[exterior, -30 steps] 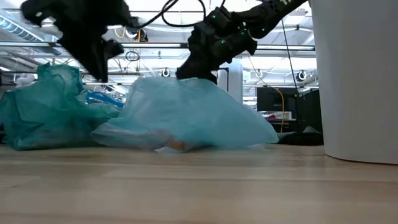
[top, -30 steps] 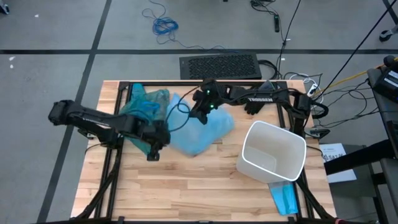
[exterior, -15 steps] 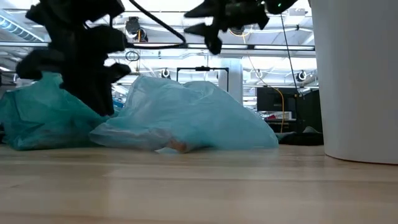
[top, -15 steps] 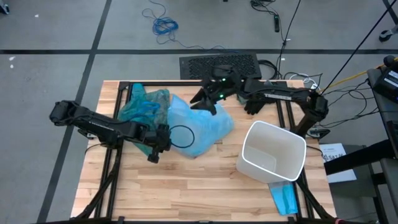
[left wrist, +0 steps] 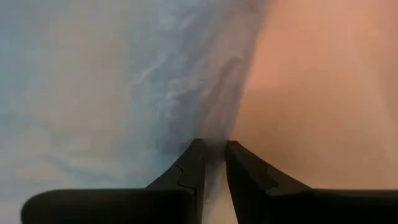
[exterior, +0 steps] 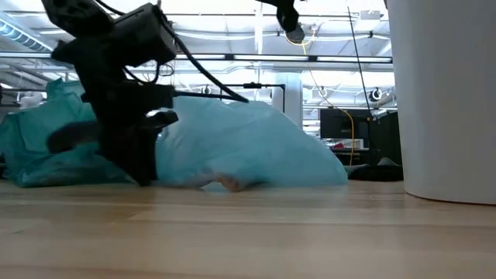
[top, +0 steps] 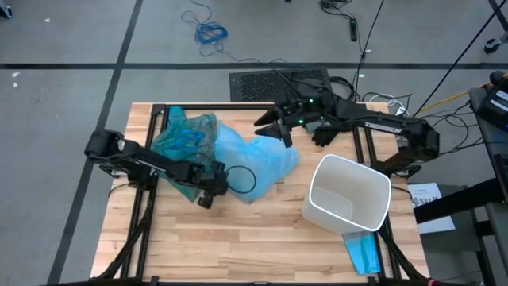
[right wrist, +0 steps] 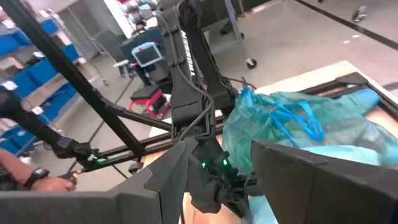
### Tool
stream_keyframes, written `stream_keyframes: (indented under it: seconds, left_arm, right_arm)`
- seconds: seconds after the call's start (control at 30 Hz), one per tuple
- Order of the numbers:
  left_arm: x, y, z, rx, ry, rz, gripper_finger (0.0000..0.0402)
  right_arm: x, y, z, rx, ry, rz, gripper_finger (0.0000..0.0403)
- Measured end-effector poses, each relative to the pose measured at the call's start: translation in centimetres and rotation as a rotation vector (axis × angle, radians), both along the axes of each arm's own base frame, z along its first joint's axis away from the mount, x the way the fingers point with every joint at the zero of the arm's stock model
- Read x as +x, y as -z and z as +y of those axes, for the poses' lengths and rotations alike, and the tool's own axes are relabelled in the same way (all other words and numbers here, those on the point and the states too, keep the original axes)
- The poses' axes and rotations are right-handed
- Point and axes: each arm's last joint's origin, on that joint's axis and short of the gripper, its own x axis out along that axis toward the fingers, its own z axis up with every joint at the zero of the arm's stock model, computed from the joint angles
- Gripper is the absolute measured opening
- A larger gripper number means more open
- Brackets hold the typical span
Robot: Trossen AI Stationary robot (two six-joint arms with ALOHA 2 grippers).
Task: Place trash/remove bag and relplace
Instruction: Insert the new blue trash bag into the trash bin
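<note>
Teal bag (top: pixel 184 137) lies slumped at table's far-left: thin, limp, slippery, so grab bunched folds. Left gripper (top: pixel 208 195) nearly closed beside pale bag (top: pixel 258 163), seemingly empty. Right gripper (top: pixel 272 127) spread wide, empty, raised.

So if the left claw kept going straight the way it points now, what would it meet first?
Probably the pale blue plastic bag. In the left wrist view the left claw, nearly closed, points at the bag's edge where it meets the wooden table. Depth is unclear; it may already touch.
</note>
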Motion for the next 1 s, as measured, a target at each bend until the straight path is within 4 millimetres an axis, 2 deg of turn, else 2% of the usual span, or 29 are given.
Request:
stream_keyframes:
  seconds: [0.13,0.27,0.37,0.5,0.6,0.83,1.0]
  left_arm:
    - [1.2,-0.5,0.7,-0.103,-0.233,-0.006,0.002]
    - [2.5,-3.3,1.3,-0.282,-0.404,-0.051,0.0003]
    - [3.6,-8.2,1.3,-0.387,-0.403,-0.228,0.0002]
    - [3.3,-15.0,1.4,-0.444,-0.378,-0.433,0.0001]
    - [2.0,-20.3,1.8,-0.445,-0.38,-0.598,0.0001]
    - [-1.8,-29.9,3.0,-0.42,-0.421,-0.916,0.0001]
    - [-4.5,-34.8,2.9,-0.398,-0.381,-1.08,0.0]
  right_arm:
    - [-0.6,-0.4,1.2,-0.015,0.024,0.025,0.0169]
    - [-1.5,-1.1,2.2,-0.03,0.039,0.025,0.0169]
    - [-2.0,-1.5,2.7,-0.044,0.056,0.028,0.0169]
    - [-2.9,-2.4,3.2,-0.059,0.065,0.006,0.0169]
    - [-3.5,-2.7,3.5,-0.081,0.089,0.0,0.0169]
    - [-4.9,-3.4,3.9,-0.087,0.107,0.008,0.0169]
    - [-7.3,-3.6,4.9,-0.111,0.2,0.106,0.0169]
